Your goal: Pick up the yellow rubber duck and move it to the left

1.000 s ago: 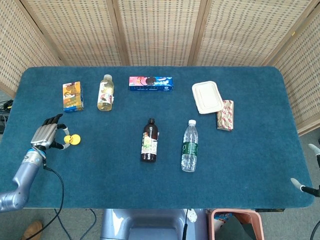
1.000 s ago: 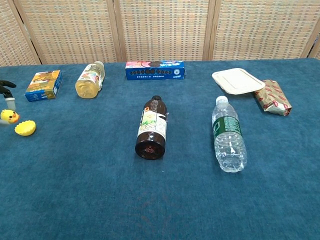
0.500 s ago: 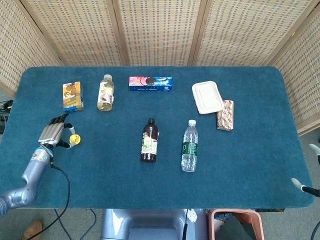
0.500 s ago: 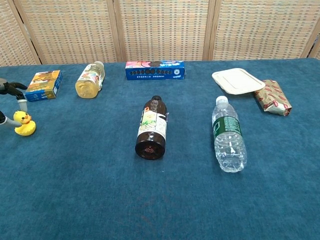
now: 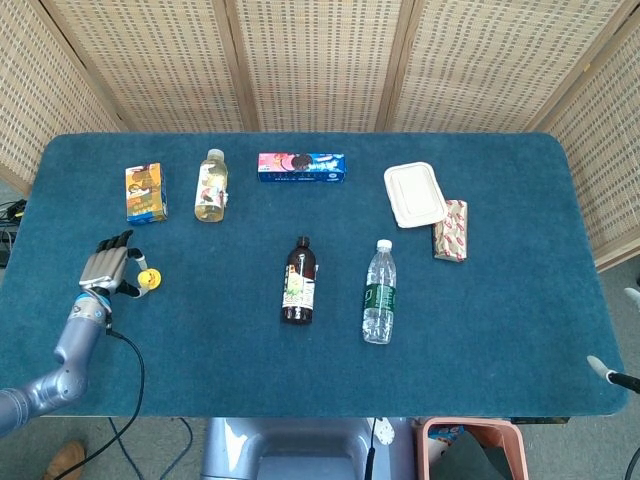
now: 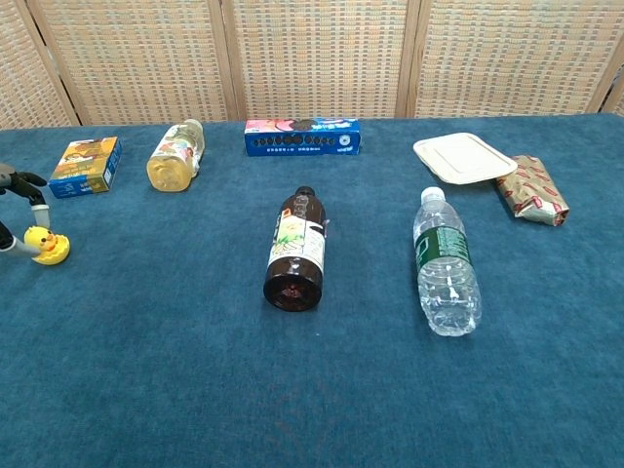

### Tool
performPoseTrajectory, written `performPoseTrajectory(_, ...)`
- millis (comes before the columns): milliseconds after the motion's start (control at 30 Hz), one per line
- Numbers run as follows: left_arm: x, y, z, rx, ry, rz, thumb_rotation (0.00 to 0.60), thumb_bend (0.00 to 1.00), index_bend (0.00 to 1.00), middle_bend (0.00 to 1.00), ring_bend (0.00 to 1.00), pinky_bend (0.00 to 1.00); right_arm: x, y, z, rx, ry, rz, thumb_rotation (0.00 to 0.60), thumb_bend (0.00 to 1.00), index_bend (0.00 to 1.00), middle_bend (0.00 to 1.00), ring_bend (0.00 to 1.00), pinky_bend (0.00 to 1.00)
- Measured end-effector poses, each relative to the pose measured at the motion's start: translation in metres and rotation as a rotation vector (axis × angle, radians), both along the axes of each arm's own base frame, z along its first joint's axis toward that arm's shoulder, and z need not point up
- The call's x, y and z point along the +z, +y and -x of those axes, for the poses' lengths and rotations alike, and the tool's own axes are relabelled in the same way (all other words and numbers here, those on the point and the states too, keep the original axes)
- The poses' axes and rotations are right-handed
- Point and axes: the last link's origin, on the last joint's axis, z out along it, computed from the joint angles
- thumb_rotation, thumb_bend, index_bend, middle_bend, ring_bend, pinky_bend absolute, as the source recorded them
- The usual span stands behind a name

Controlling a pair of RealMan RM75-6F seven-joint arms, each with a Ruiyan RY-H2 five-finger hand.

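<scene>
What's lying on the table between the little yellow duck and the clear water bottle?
The dark bottle lies between the duck and the water bottle, plain in the head view.

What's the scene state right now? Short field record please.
duck: in the yellow shell cup near the table's left edge, at the left hand's fingertips
left hand: beside the duck, fingers touching it; grip unclear
right hand: only a tip visible at the right edge
center: dark bottle and water bottle, both lying down
back row: two boxes, juice bottle, white container, wrapped pack
</scene>
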Motion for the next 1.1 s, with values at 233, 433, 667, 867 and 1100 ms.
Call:
performPoseTrajectory(233,-0.003,0.002,0.000,0.007,0.007,0.010,0.600,0.23,0.27,0.00,0.00,0.00,0.000,0.000,0.000,-0.002,0.000,0.000,0.600,0.00,0.00,0.00,0.00,0.00)
performPoseTrajectory(433,-0.003,0.001,-0.001,0.017,0.006,0.019,0.600,0.19,0.09,0.00,0.00,0.00,0.001,0.000,0.000,-0.002,-0.003,0.002,0.600,0.00,0.00,0.00,0.00,0.00)
performPoseTrajectory(667,0.012,-0.003,-0.008,0.004,-0.031,-0.011,0.600,0.00,0.00,0.00,0.00,0.00,0.001,0.001,-0.001,0.005,-0.008,0.003,0.600,0.00,0.00,0.00,0.00,0.00)
performPoseTrajectory(867,0.049,-0.027,-0.015,-0.059,-0.080,-0.105,0.600,0.00,0.00,0.00,0.00,0.00,0.003,0.003,-0.003,0.014,-0.014,0.010,0.600,0.00,0.00,0.00,0.00,0.00)
performPoseTrajectory(1100,0.104,-0.099,-0.015,-0.190,-0.094,-0.268,0.600,0.00,0.00,0.00,0.00,0.00,0.006,0.005,-0.005,0.037,0.007,0.029,0.600,0.00,0.00,0.00,0.00,0.00)
